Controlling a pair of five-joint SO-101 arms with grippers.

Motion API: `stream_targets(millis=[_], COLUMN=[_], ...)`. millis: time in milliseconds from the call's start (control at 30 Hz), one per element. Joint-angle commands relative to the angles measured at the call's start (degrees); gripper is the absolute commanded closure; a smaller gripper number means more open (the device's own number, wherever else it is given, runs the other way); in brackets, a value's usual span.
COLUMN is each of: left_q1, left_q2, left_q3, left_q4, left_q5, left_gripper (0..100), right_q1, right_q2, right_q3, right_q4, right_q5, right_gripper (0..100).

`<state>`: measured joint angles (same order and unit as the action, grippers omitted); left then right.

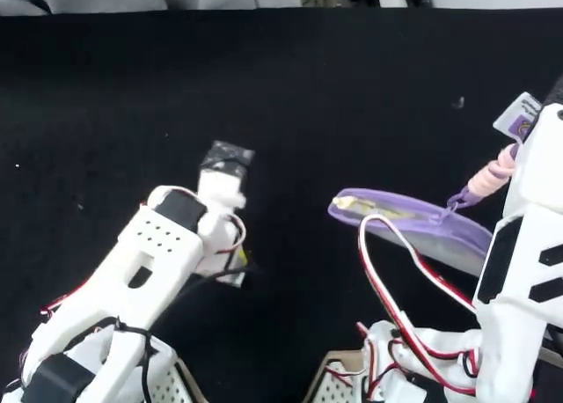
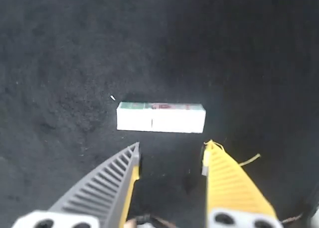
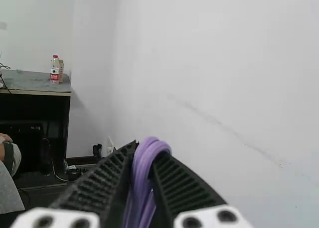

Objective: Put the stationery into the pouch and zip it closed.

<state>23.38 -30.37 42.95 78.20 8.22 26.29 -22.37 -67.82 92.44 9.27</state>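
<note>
A white eraser (image 2: 160,117) with a green and red band lies flat on the black table (image 2: 60,49). My left gripper (image 2: 172,146) hangs open just short of it, with nothing between its yellow and grey fingers. In the high view the left arm reaches in from the lower left, and the eraser (image 1: 230,278) peeks out beneath it. The purple pouch (image 1: 413,229) is held up off the table at the right, its mouth open toward the left arm. A pink zipper pull (image 1: 489,178) hangs at its far end. My right gripper (image 3: 143,149) is shut on the pouch's purple strap loop.
Both arm bases (image 1: 352,377) stand at the table's front edge, and red and white cables (image 1: 396,271) loop under the pouch. The table's far edge (image 1: 264,9) runs along the top. The right wrist view faces a white wall (image 3: 224,63) and a side table with a bottle (image 3: 55,68).
</note>
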Motion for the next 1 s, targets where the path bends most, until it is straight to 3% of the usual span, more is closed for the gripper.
stream_targets(millis=[0,167,433,733,967], left_q1=[0.40,0.40,0.40,-2.95,-3.91], left_q2=[0.00,0.00,0.09,2.46,17.23], left_q3=[-1.27,-1.01,5.05,8.92,2.86], left_q4=[0.18,0.09,-7.91,-19.43,-17.49], left_q5=[-18.55,-38.86,-61.36,-67.43,-69.19], left_gripper=[79,79,79,79,79], right_q1=[0.79,0.79,0.79,0.79,-2.20], right_q2=[0.31,0.31,0.31,0.31,0.31], right_q3=[-1.27,-1.27,-1.27,-1.27,-1.27], right_q4=[-1.49,-1.41,-1.41,-1.41,-1.14], right_q5=[-0.53,-0.53,-0.53,-0.53,-0.53], right_gripper=[98.7,98.7,98.7,98.7,98.7])
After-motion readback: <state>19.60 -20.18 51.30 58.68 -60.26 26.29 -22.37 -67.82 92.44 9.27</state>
